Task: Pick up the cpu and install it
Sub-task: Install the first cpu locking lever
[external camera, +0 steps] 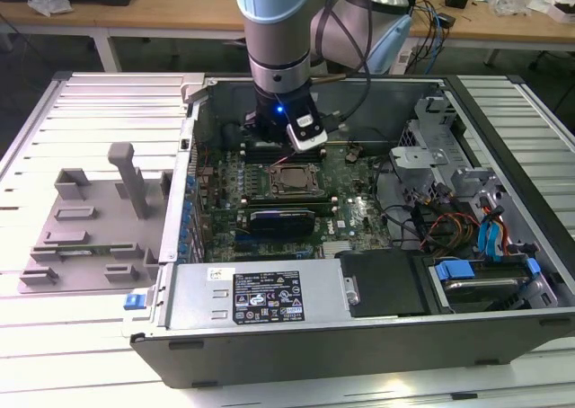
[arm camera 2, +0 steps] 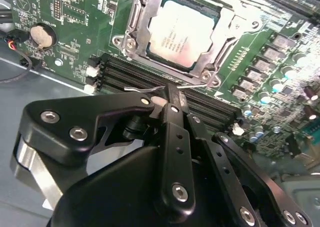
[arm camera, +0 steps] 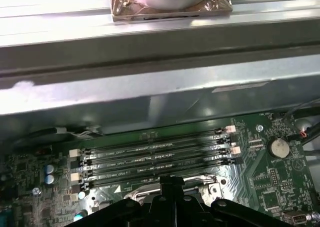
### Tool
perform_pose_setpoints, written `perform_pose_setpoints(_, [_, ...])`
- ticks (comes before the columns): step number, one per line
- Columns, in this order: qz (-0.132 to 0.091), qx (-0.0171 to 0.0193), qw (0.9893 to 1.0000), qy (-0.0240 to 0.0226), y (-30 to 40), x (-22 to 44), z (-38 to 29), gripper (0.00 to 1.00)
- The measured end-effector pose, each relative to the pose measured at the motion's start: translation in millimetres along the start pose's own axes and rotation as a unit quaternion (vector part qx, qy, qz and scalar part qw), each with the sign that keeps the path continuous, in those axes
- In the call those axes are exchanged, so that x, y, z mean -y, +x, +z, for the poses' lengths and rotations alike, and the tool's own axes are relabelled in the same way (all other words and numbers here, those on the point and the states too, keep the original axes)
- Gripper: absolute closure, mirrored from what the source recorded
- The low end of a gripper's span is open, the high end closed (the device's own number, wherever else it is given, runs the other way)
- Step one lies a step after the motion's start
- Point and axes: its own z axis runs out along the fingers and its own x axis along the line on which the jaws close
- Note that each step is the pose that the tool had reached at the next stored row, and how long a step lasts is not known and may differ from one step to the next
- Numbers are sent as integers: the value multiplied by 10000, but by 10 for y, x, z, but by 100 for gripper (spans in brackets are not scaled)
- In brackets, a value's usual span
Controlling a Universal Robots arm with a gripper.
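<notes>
A lab: robot arm, opened computer case, cable-strewn benches.

The arm descends from the top of the exterior view, its pale blue-grey final links stacked vertically, with a second joint housing bent off toward the exterior view's right. The wrist points down at a slight tilt. A black cable runs from the upper links down along the wrist. A blue indicator lamp is lit on the black wrist section. A white-cased module is fixed to the wrist flange on the exterior view's right.

In the second wrist view, the gripper presents black linkage arms with silver screws. The two fingers meet at the tips, with no gap visible between them. In the first wrist view, the gripper's linkage converges to a closed point.
</notes>
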Motion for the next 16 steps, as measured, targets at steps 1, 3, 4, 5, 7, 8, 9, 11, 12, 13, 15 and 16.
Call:
perform_pose_setpoints(1, [8,2,10000,1,-8,-5,7,89])
perform_pose_setpoints(3, [34,8,10000,3,-35,-18,26,89])
perform_pose_setpoints(4, [59,14,10000,5,-49,-26,39,89])
perform_pose_setpoints(5, [92,22,10000,9,-50,-33,47,89])
perform_pose_setpoints(7, [163,39,9999,15,-44,-62,66,89])
perform_pose_setpoints(8, [186,44,9998,18,-41,-75,74,89])
perform_pose_setpoints(9, [225,54,9997,22,-40,-83,83,89])
perform_pose_setpoints(11, [315,75,9995,31,-45,-83,94,89])
perform_pose_setpoints(12, [381,91,9992,37,-49,-82,102,89])
perform_pose_setpoints(13, [415,99,9991,40,-50,-81,103,89])
perform_pose_setpoints(15, [423,100,9990,41,-50,-81,103,89])
perform_pose_setpoints(16, [451,108,9989,40,-50,-80,112,89])
